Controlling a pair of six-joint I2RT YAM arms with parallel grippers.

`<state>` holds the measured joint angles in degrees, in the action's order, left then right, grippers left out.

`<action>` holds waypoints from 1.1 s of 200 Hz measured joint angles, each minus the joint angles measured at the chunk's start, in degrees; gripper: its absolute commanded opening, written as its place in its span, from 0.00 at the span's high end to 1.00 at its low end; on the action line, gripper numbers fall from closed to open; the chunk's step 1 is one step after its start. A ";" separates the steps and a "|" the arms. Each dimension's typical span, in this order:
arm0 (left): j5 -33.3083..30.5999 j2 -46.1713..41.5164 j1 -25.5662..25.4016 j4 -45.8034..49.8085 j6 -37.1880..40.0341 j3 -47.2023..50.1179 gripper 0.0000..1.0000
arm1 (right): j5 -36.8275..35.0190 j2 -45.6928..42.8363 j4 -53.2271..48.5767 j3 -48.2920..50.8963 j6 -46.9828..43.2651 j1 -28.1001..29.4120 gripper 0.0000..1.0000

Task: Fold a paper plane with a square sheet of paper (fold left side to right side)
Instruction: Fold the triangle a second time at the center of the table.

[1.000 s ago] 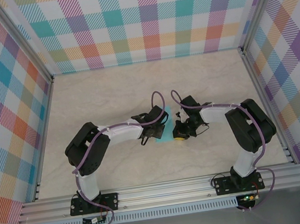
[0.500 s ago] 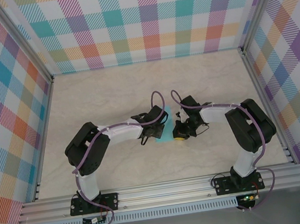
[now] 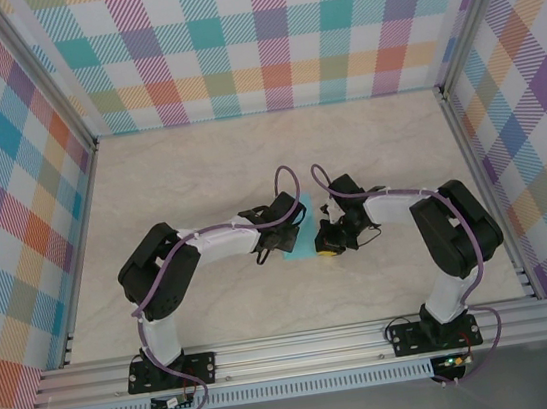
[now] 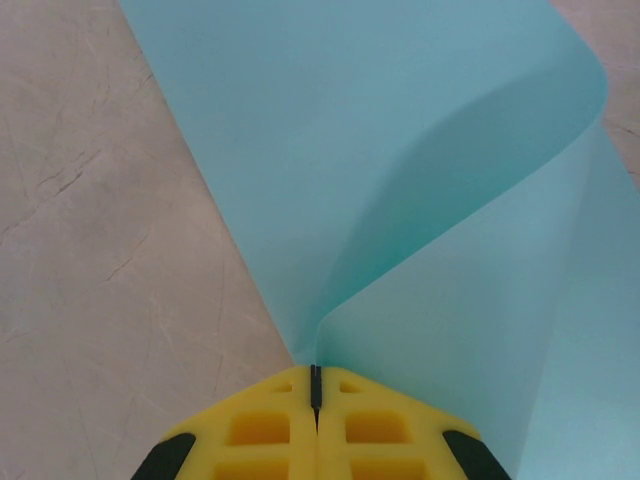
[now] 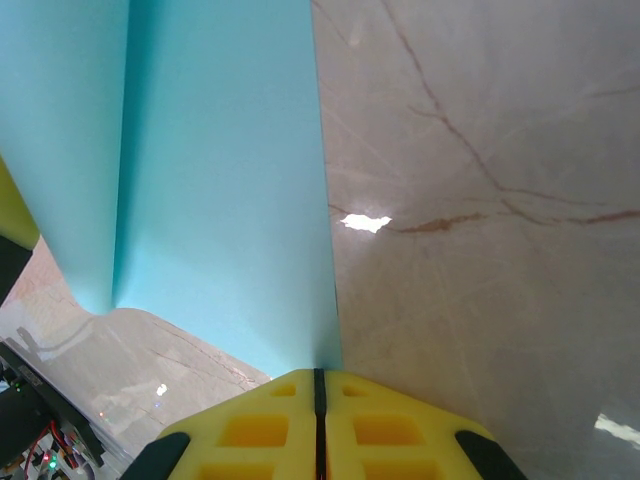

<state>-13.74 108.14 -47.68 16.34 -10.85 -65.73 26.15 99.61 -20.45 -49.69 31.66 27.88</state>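
With the left hand [image 4: 315, 385] and right hand [image 5: 320, 378] each clamped on the paper [image 4: 380, 130], the fold arching ahead of the left should land edge-to-edge at the right before creasing.

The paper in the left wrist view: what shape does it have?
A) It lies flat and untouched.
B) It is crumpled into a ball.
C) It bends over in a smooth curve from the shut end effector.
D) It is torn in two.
C: the paper is pinched in the shut left end effector and arches over itself in a soft, uncreased bend.
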 measured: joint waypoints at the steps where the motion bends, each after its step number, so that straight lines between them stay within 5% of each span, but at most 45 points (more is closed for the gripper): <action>1: 0.00 0.00 0.00 0.00 -0.02 0.00 1.00 | 0.00 0.00 -0.02 0.00 0.00 0.00 0.91; 164: 0.70 1.01 0.00 -1.51 -0.02 0.00 1.00 | 0.55 -2.95 1.70 0.39 0.55 -0.87 0.91; 220: 0.83 1.01 0.11 -1.53 -0.02 0.00 1.00 | 5.86 -5.27 10.32 1.29 5.31 -4.15 0.98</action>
<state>-12.91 109.14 -47.57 14.81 -10.87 -65.73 32.01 94.35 -10.13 -48.40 36.97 23.73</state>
